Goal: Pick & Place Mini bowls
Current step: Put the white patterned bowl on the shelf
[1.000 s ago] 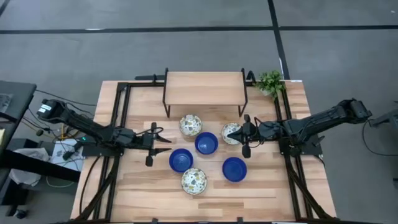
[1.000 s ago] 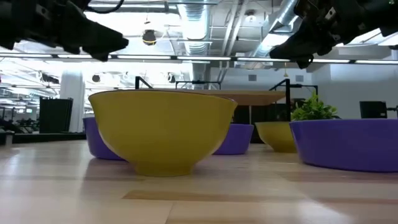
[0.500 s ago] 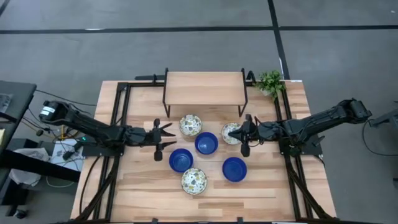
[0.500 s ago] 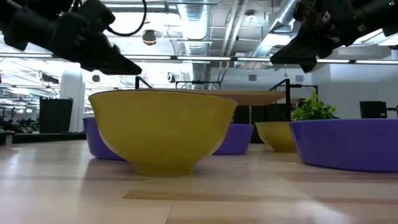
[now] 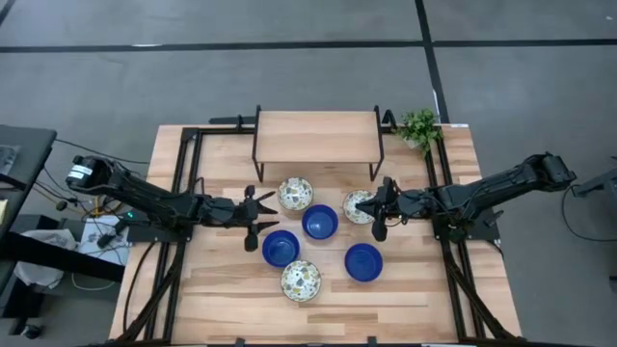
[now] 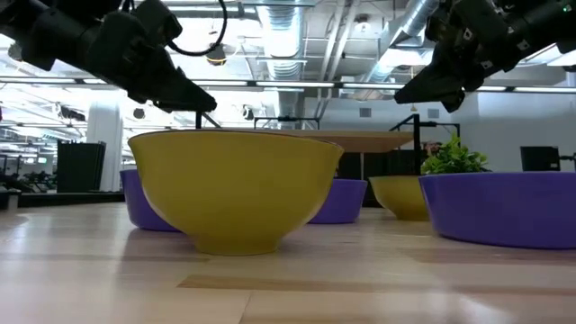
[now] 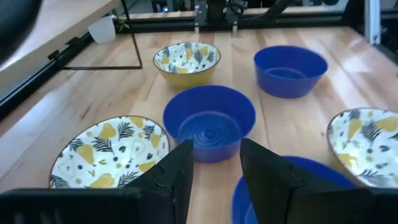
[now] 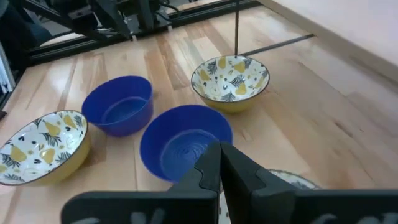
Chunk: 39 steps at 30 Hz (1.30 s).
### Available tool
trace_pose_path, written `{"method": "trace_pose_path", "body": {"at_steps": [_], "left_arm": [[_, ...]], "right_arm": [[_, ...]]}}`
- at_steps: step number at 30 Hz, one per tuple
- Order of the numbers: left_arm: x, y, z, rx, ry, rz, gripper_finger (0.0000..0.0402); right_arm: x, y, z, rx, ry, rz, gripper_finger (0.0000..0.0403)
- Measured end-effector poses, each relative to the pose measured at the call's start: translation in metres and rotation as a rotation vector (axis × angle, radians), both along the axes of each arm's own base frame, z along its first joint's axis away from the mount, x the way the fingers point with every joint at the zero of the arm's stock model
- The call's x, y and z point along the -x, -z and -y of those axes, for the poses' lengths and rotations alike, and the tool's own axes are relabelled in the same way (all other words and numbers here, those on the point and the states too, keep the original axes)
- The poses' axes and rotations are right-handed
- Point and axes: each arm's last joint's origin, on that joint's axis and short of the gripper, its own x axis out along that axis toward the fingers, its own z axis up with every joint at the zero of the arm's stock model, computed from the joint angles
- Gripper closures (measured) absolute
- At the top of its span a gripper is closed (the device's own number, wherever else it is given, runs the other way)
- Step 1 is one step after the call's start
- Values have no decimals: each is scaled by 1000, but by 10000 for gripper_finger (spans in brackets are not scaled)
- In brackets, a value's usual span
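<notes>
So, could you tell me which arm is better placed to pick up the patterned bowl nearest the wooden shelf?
Left, probably: the left gripper is open beside that cream floral bowl, while the right gripper, shut, hangs over another patterned bowl farther away.

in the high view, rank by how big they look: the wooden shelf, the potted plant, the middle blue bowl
1. wooden shelf, by far the largest.
2. potted plant and middle blue bowl: these look about alike from above, so I would not rank one over the other.
</notes>
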Motion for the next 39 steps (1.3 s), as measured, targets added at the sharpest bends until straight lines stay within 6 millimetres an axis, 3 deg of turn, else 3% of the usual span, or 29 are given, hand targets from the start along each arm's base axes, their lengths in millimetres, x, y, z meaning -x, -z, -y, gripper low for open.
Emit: {"method": "trace_pose_path", "body": {"at_steps": [7, 15, 28, 34, 39], "left_arm": [[-1, -1, -4, -11, -20, 4, 270], [0, -1, -4, -8, -18, 8, 270], [-1, -2, -4, -6, -18, 13, 270], [-1, -2, -4, -5, -18, 17, 270], [-1, -2, -4, -5, -18, 17, 270]], "right_arm": [[-6, 16, -8, -9, -13, -88, 347], [-11, 25, 7, -10, 66, -138, 298], [-5, 32, 9, -21, 63, -234, 290], [-3, 33, 15, -138, 173, -234, 290], [-5, 21, 24, -208, 281, -269, 290]]}}
